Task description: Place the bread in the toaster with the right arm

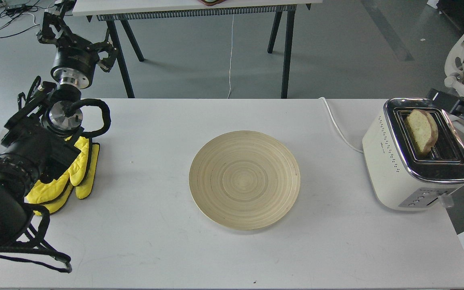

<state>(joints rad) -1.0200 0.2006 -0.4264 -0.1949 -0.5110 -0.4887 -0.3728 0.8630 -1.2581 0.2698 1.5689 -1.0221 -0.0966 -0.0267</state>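
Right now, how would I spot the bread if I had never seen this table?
Go to the right end of the white table, where a cream toaster with a chrome top stands. The bread stands in one slot, tilted, its top poking out. Nothing else here is food; the round wooden plate is bare.

The bread's (420, 131) lower part was sunk out of sight in the toaster's (397, 169) slot. The right arm (459, 105) showed only as a dark piece behind the toaster, the frame's edge cutting it off, its gripper in view. The left gripper (56, 22), far off and dark, held its fingers wide open.
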